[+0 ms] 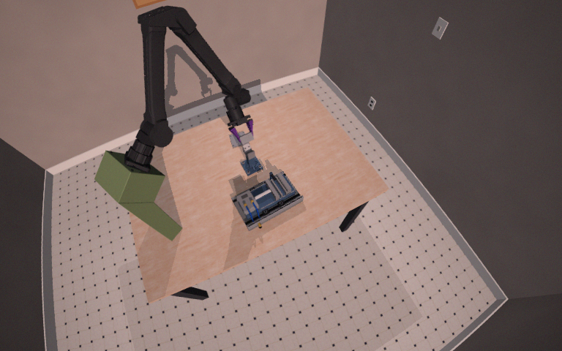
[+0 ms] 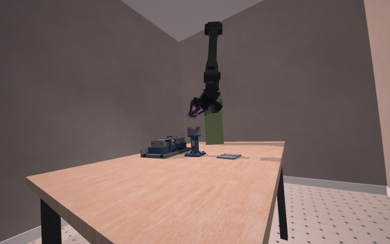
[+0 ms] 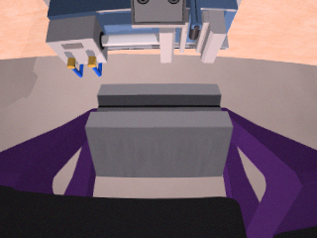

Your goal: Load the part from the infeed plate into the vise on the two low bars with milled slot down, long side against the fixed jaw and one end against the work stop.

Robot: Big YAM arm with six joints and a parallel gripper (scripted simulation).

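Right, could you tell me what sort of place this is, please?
Probably a small robot test room for machine tending: a black jointed arm, a blue-and-grey metal vise and a blue-based V-block stand share a pale wooden table.

A light switch (image 1: 440, 28) is on the dark wall (image 1: 397, 58), with a socket (image 1: 372, 102) lower down and nearer the corner. Pale floor tiles (image 1: 290, 285) (image 2: 339, 210) dotted with dark squares spread beneath the tabletop (image 1: 323, 165) (image 2: 184, 189), which stands on black legs (image 1: 353, 216) (image 2: 282, 201).
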